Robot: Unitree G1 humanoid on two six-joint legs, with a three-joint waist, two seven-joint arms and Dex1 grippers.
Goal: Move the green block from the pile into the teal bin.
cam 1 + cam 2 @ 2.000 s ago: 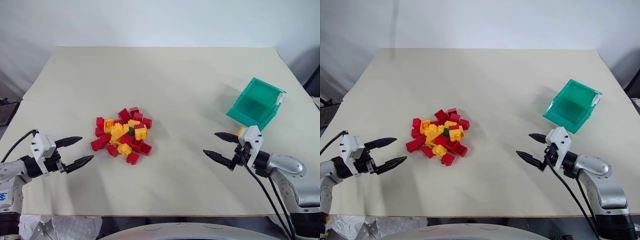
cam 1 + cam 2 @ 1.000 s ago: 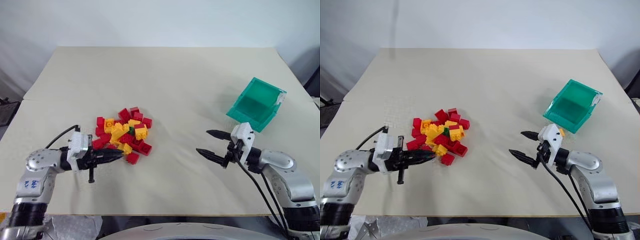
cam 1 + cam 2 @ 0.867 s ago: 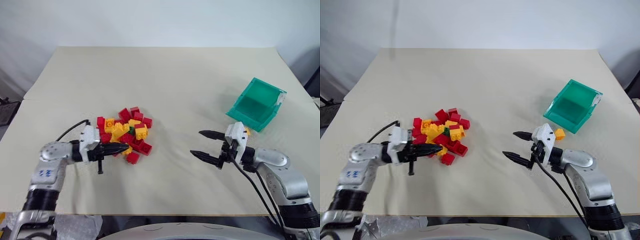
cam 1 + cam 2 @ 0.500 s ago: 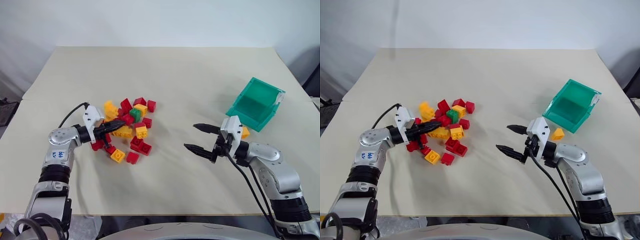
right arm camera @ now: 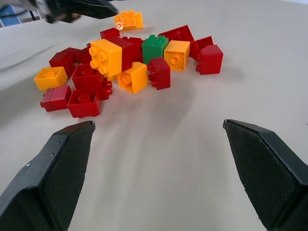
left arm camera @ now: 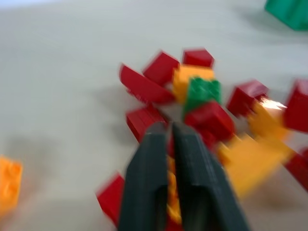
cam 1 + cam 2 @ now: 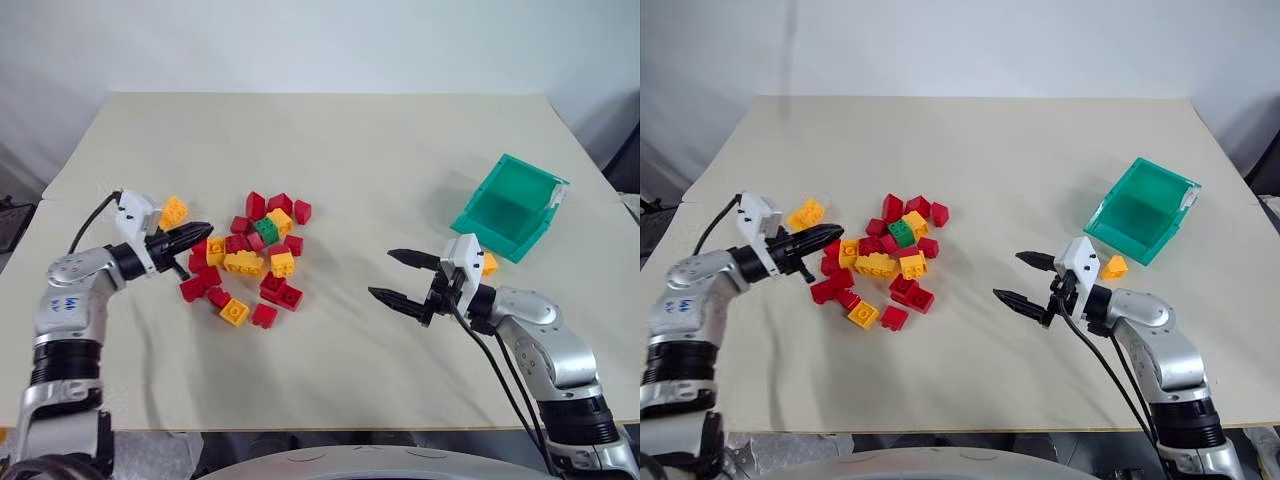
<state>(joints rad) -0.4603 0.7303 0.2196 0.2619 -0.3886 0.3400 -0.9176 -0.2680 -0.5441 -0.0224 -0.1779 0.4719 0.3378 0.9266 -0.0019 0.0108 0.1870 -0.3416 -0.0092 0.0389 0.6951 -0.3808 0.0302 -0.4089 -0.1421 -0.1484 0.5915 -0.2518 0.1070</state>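
1. A pale beige desk (image 7: 400, 150) carries a scattered pile (image 7: 250, 262) of small red and yellow studded bricks, left of the middle
2. The green block (image 7: 266, 229) lies studs-up and uncovered in the far part of that pile, touching a yellow brick and red bricks beside it; nothing holds it
3. The teal bin (image 7: 510, 207) stands well apart from the pile, on the right side of the desk, open side up and with nothing visible inside; a small yellow brick (image 7: 1114, 267) lies just beside its near wall
4. The left claw (image 7: 192, 237) sits at the left edge of the pile, pointing into it; in the left wrist view its two fingers are nearly together with only a thin gap, and they hold nothing
5. A lone orange-yellow brick (image 7: 173, 211) lies apart, just beyond the left claw
6. The right claw (image 7: 400, 278) hovers between pile and bin with its fingers spread wide and empty
7. Judged step: the block is exposed but not yet grasped
8. The next move probably calls for a claw to spread around the green block, close on it without catching its neighbours, then carry it to the bin
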